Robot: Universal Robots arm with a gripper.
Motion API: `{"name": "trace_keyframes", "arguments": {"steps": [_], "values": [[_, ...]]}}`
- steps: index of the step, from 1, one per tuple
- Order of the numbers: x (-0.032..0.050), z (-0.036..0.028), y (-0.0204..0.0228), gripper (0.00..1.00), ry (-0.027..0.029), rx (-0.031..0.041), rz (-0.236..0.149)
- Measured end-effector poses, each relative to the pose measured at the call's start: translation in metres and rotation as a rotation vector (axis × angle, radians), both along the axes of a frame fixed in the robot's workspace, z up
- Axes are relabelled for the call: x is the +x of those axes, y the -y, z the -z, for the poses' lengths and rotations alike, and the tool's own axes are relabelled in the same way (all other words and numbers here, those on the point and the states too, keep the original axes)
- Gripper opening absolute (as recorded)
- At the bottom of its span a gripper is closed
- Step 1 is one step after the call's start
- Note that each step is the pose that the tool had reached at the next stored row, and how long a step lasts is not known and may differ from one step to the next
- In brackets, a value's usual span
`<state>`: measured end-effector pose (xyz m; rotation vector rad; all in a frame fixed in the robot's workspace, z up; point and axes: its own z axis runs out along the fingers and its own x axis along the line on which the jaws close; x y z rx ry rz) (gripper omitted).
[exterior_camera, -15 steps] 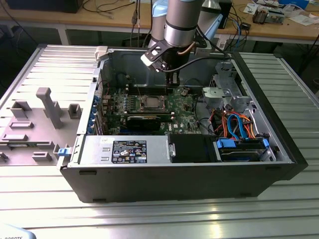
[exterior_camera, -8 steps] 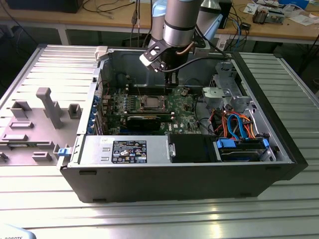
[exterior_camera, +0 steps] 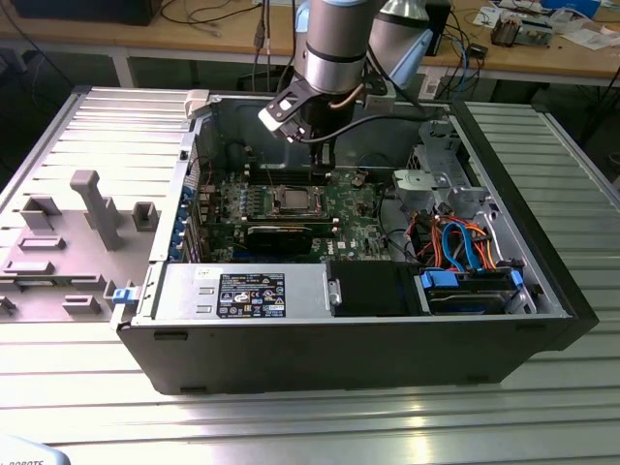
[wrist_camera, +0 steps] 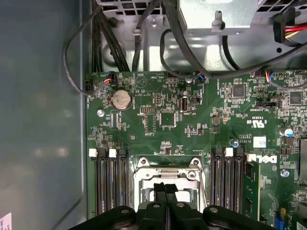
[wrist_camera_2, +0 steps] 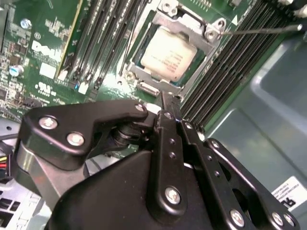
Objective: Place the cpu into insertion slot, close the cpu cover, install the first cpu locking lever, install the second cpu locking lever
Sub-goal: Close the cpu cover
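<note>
- Our gripper (wrist_camera_2: 165, 103) has its fingers pressed together with nothing visible between them, and its tip sits at the edge of the insertion slot (wrist_camera_2: 146, 88)
- The cpu (wrist_camera_2: 168, 53) lies flat in that slot, with the cpu cover (wrist_camera_2: 189, 24) down around it
- We judge the cpu light, stiff, smooth-topped and fragile underneath, so best taken by its edges
- A thin locking lever (wrist_camera_2: 261, 31) juts out over the memory slots (wrist_camera_2: 225, 67); it is probably springy and best taken near its free end
- The open computer case (exterior_camera: 339, 339) holds the green motherboard (wrist_camera: 192, 120) and the blue and orange cables (exterior_camera: 465, 242)
</note>
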<state>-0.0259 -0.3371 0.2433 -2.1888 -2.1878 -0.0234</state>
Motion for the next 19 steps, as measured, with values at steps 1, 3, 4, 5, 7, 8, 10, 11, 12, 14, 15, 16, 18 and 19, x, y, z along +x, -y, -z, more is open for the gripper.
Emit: {"name": "trace_keyframes", "arguments": {"steps": [1,3,4,5,7,8,10,11,12,14,15,16,18,19], "values": [[-0.0001,0.0002,0.0000,0.11,0.0000,0.0000,0.000],[-0.0014,0.0004,0.0000,0.11,0.0000,0.0000,0.000],[-0.0016,0.0005,0.0000,0.11,0.0000,0.0001,0.000],[-0.0016,0.0007,0.0000,0.11,0.0001,0.0011,0.000],[-0.0061,0.0014,0.0000,0.11,0.0002,0.0030,0.000],[-0.0087,0.0020,0.0000,0.11,0.0001,0.0031,0.000],[-0.0139,0.0039,-0.0001,0.11,0.0001,0.0033,0.000],[-0.0158,0.0053,0.0000,0.11,0.0002,0.0033,0.000],[-0.0174,0.0069,0.0000,0.11,0.0001,0.0032,0.000],[-0.0218,0.0096,0.0000,0.11,0.0000,0.0048,-0.001],[-0.0225,0.0099,0.0000,0.11,0.0000,0.0067,0.000],[-0.0234,0.0105,0.0000,0.11,0.0001,0.0105,0.000],[-0.0250,0.0113,0.0000,0.11,-0.0001,0.0173,-0.002],[-0.0255,0.0114,0.0000,0.11,0.0001,0.0180,-0.001]]}}
